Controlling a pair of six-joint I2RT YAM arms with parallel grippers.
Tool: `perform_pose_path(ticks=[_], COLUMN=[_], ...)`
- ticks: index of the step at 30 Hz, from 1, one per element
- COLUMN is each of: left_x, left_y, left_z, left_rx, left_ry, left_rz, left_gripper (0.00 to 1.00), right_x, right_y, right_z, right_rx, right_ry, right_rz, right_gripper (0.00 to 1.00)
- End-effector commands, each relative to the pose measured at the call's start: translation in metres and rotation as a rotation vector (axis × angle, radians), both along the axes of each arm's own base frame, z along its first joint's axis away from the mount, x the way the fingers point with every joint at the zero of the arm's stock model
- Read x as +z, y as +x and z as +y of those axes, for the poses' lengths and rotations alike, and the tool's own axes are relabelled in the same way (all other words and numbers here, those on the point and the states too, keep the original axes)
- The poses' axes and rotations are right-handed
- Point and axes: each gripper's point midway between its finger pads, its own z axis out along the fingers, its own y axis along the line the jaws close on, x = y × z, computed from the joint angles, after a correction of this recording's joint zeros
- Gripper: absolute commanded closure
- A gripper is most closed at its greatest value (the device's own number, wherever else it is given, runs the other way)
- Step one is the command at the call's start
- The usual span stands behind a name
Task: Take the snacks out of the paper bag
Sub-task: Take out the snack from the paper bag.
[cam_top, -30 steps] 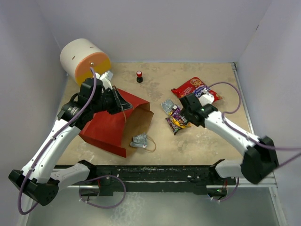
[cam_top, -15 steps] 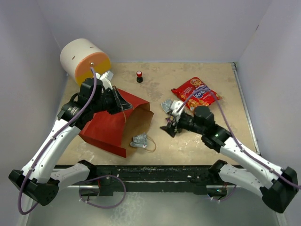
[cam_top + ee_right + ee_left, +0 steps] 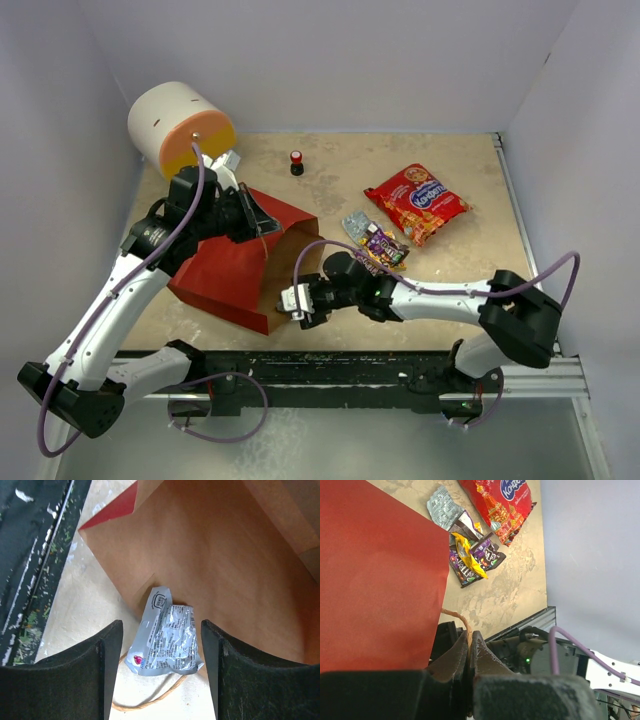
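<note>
The paper bag (image 3: pixel 225 272) lies on its side, red outside, its brown inside (image 3: pixel 215 555) open toward the right. My left gripper (image 3: pixel 252 214) is shut on the bag's twine handle (image 3: pixel 465 623) and holds the upper side up. My right gripper (image 3: pixel 299 303) is open and low at the bag's mouth, its fingers on either side of a silver packet (image 3: pixel 167 640) lying on the lower lip. A red chip bag (image 3: pixel 416 200), a silver packet (image 3: pixel 354 225) and purple and yellow packets (image 3: pixel 386 248) lie on the table to the right.
A white cylinder with an orange face (image 3: pixel 180 125) stands at the back left. A small red-and-black knob (image 3: pixel 296 162) sits at the back. The bag's other twine loop (image 3: pixel 150 702) lies on the table under the silver packet. The table's front rail (image 3: pixel 400 365) is close.
My right arm has swung left from the pile of snacks to the bag's mouth and lowered over the silver packet. My left arm and the bag have not moved.
</note>
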Motion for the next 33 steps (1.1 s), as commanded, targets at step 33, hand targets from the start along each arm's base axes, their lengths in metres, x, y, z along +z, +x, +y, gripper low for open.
perform_pose_path(ticks=[33], left_x=[0.022], left_y=[0.003], left_z=[-0.002], left_rx=[-0.011], left_ry=[-0.037], left_rz=[-0.076], left_gripper=[1.00], right_x=[-0.057], right_y=[0.031], right_z=[0.000], right_rx=[-0.155], right_ry=[-0.130], right_rz=[-0.108], right_gripper=[0.73])
